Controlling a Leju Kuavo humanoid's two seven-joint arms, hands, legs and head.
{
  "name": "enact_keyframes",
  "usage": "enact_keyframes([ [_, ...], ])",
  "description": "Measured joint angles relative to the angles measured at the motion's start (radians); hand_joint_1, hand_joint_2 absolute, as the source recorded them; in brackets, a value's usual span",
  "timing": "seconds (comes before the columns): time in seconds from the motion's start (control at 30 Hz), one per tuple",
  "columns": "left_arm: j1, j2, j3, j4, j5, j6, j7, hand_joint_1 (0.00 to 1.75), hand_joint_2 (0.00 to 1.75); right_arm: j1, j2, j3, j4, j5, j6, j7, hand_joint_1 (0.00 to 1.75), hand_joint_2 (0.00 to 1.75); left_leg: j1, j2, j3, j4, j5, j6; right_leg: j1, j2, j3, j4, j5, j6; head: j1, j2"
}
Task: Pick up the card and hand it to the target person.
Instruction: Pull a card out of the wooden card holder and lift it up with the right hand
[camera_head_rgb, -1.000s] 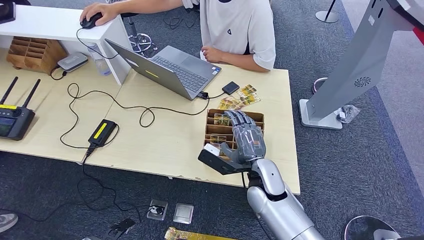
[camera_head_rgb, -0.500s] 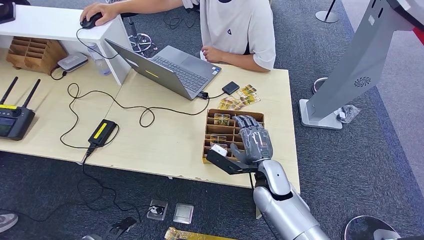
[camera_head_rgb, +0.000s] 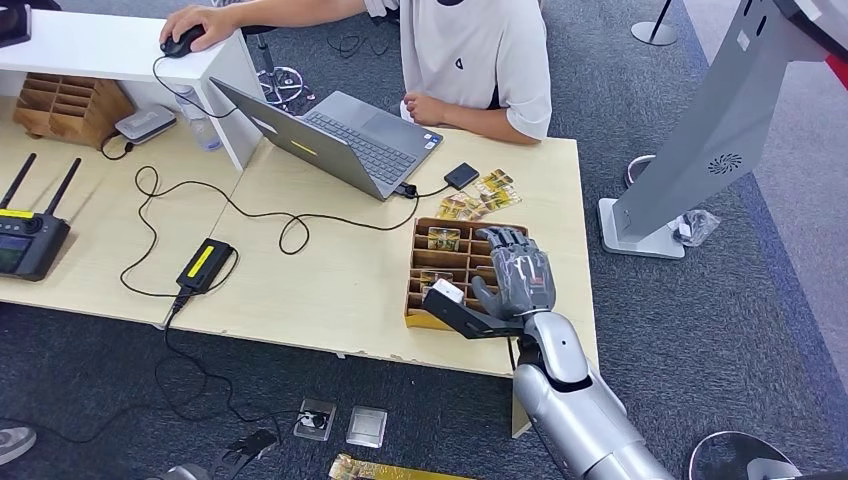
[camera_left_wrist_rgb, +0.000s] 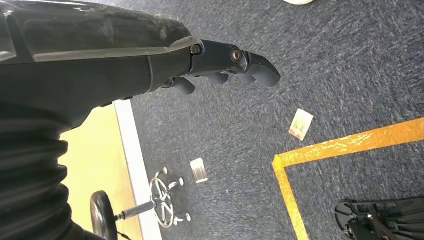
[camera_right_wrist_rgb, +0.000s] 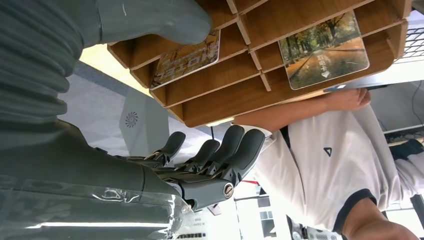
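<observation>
A pale wooden table (camera_head_rgb: 330, 280) stands on dark blue carpet (camera_head_rgb: 700, 320). The right hand (camera_head_rgb: 518, 278) hovers open, holding nothing, over a wooden organiser (camera_head_rgb: 425, 318). A card (camera_right_wrist_rgb: 324, 50) showing an autumn avenue lies in a compartment just beyond its fingertips; its print is unreadable. The left hand (camera_left_wrist_rgb: 220, 65) hangs empty, fingers loosely bent.

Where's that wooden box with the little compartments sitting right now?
In the head view, the wooden box sits on the right part of the table, near its front edge, just below loose cards, with the robot's right hand over its right side.
</observation>
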Motion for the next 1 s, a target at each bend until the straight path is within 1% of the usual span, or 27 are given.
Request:
enact_keyframes([
  [0.6, -0.011, -0.002, 0.000, 0.000, -0.016, -0.002, 0.005, 0.00, 1.75, -0.006, -0.009, -0.017, 0.059, -0.001, -0.016, 0.001, 0.58, 1.75, 0.000, 0.000, 0.000, 0.000, 0.000, 0.000, 0.000, 0.000, 0.000, 0.000, 0.000, 0.000, 0.000, 0.000],
  [0.87, -0.012, -0.003, -0.001, 0.000, -0.016, -0.004, 0.006, 0.00, 1.75, -0.007, -0.010, -0.019, 0.076, -0.003, -0.016, 0.002, 0.64, 1.75, 0.000, 0.000, 0.000, 0.000, 0.000, 0.000, 0.000, 0.000, 0.000, 0.000, 0.000, 0.000, 0.000, 0.000],
  [0.9, -0.012, -0.003, -0.001, 0.000, -0.016, -0.005, 0.006, 0.00, 1.75, -0.007, -0.010, -0.019, 0.078, -0.003, -0.016, 0.001, 0.67, 1.75, 0.000, 0.000, 0.000, 0.000, 0.000, 0.000, 0.000, 0.000, 0.000, 0.000, 0.000, 0.000, 0.000, 0.000],
  [0.93, -0.011, -0.003, -0.001, 0.000, -0.016, -0.005, 0.006, 0.00, 1.75, -0.007, -0.010, -0.019, 0.081, -0.003, -0.016, -0.001, 0.84, 1.75, 0.000, 0.000, 0.000, 0.000, 0.000, 0.000, 0.000, 0.000, 0.000, 0.000, 0.000, 0.000, 0.000, 0.000],
  [1.0, -0.011, -0.003, -0.001, 0.000, -0.014, -0.004, 0.006, 0.00, 1.75, -0.007, -0.010, -0.019, 0.087, -0.003, -0.016, -0.007, 1.37, 1.75, 0.000, 0.000, 0.000, 0.000, 0.000, 0.000, 0.000, 0.000, 0.000, 0.000, 0.000, 0.000, 0.000, 0.000],
])
